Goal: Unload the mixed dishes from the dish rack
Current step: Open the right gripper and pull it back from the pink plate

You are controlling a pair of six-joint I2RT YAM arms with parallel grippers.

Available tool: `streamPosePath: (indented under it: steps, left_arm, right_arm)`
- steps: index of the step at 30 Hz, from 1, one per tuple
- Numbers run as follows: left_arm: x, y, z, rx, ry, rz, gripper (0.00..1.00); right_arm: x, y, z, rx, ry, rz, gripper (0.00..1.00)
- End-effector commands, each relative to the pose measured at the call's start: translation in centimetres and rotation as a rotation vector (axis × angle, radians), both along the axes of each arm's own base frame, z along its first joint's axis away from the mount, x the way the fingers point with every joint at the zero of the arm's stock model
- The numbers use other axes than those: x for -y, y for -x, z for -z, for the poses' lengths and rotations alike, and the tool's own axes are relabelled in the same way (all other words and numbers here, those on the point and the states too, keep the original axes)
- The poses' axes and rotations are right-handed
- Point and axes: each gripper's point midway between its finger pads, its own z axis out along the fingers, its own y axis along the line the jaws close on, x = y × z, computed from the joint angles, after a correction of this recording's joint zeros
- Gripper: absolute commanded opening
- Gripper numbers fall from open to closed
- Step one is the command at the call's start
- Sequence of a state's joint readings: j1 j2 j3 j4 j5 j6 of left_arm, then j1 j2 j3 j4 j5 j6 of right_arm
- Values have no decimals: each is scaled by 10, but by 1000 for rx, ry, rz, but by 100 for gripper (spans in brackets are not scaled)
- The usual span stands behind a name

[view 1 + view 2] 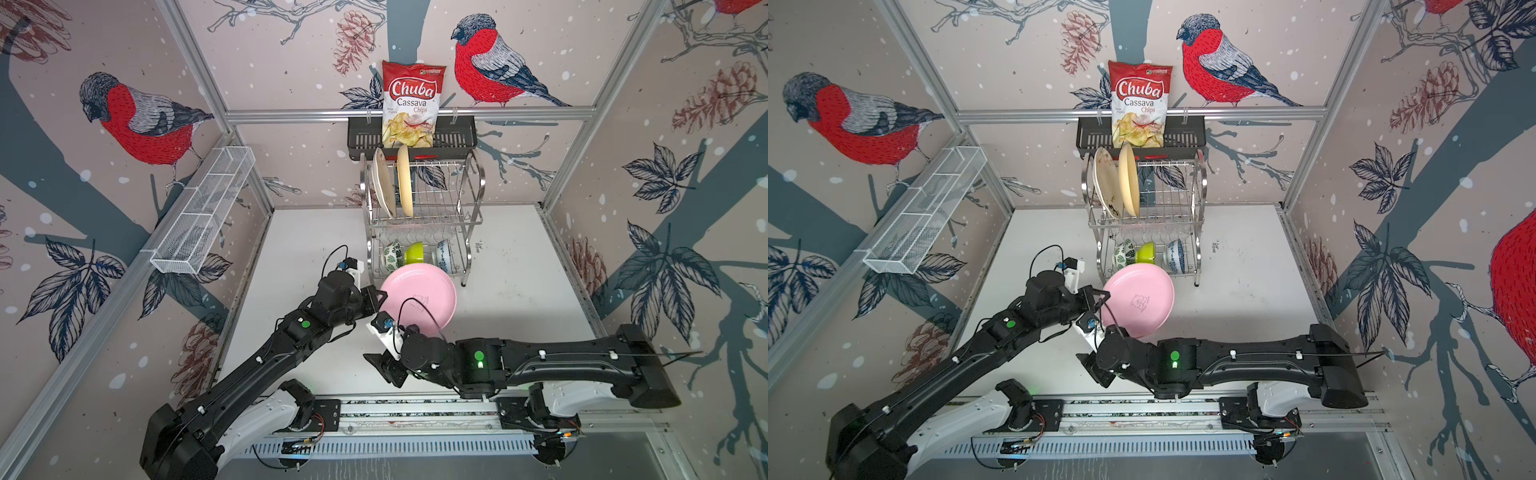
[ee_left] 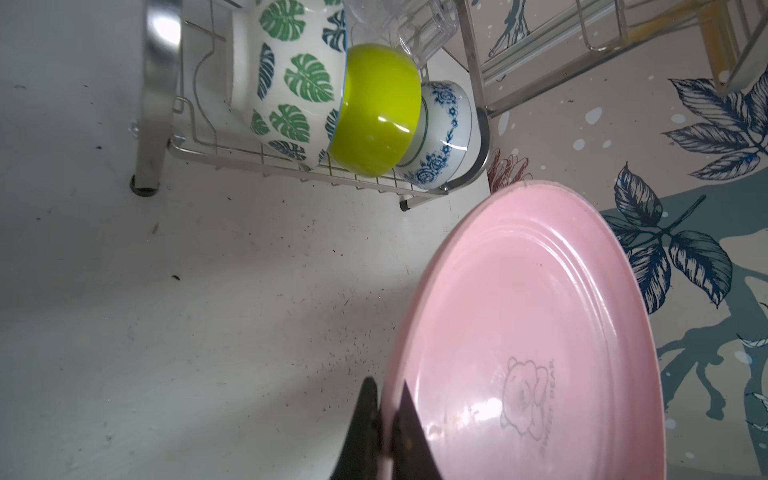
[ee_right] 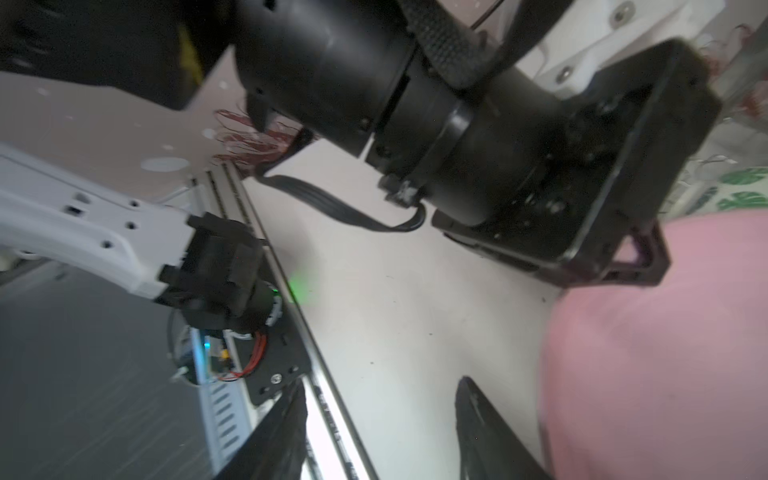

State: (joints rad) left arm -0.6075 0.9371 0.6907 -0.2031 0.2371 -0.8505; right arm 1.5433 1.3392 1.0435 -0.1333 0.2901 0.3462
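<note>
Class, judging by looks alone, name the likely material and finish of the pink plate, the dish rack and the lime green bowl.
Pink plate: probably plastic or melamine, satin; soft sheen, moulded rings.
Dish rack: chromed metal wire; mirror-bright glints.
Lime green bowl: glossy, sharp highlight; glazed ceramic or plastic, unclear.

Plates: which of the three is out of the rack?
The pink plate, held by the left gripper; the cream floral plate and pale yellow plate stand slotted in the dish rack.
</note>
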Motion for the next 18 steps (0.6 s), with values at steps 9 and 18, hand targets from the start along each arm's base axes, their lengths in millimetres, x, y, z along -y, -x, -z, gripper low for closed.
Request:
streamPosePath:
  steps: [9,18]
  left_arm:
    - [-19,-14,3,101,-99,-34,0]
    - [-22,-19,13,127,-144,-37,0]
  right_arm:
    - [63,-33,-64,-278,-437,139,60]
    - [172,-100,-33,-313,-471,584,53]
